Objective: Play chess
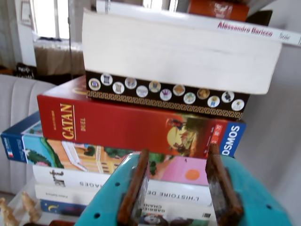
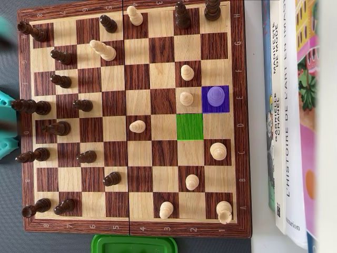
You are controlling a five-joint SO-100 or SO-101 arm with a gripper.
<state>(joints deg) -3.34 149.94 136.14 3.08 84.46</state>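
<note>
In the overhead view the wooden chessboard carries dark pieces mostly on its left half and light pieces on its right half. One light piece stands on a square tinted purple. The square diagonally below and to the left of it is tinted green and holds nothing. In the wrist view my gripper is open, its two brown fingers on a teal body, with nothing between them. It faces a stack of books, away from the board. Teal parts of the arm show at the overhead view's left edge.
A stack of books and game boxes, with a red Catan box and a white book, fills the wrist view. Books lie along the board's right side. A green container sits below the board. Light chess pieces stand at the lower left.
</note>
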